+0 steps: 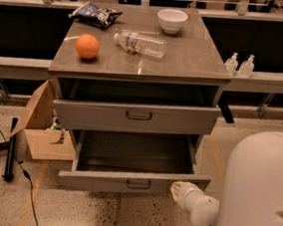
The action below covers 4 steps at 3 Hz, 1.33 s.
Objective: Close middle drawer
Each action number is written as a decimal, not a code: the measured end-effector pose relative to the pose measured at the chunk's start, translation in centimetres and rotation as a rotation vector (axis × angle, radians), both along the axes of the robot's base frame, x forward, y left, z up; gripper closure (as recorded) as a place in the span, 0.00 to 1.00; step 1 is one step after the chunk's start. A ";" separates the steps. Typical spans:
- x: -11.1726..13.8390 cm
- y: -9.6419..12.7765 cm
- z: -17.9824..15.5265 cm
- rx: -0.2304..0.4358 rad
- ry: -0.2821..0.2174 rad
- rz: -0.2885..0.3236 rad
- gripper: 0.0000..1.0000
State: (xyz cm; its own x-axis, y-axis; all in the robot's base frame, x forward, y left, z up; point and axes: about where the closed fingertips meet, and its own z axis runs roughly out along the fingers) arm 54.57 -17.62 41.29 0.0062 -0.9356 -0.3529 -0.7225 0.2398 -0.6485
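The desk (pixel 186 64) has a smooth, glossy grey top that catches the light. The middle drawer (pixel 100 180) is matt grey metal. Just beside its near right corner, the hand (pixel 176 189) looks like smooth pale plastic. The bottle (pixel 140 43) is clear plastic, the bowl (pixel 172 20) glossy white, and the box (pixel 41 143) on the left matt cardboard.

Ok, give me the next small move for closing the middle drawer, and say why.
Probably a short push of the gripper straight toward the cabinet. The middle drawer stands pulled far out, its tray exposed, and the gripper sits at the right end of its front panel, seemingly against it. Pushing there should slide it in.
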 end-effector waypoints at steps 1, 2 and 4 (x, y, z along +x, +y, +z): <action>2.9 1.7 -0.3 0.007 -0.026 0.040 1.00; 5.9 3.3 -0.5 0.011 -0.052 0.086 1.00; 11.8 3.9 -0.5 -0.047 -0.106 0.156 1.00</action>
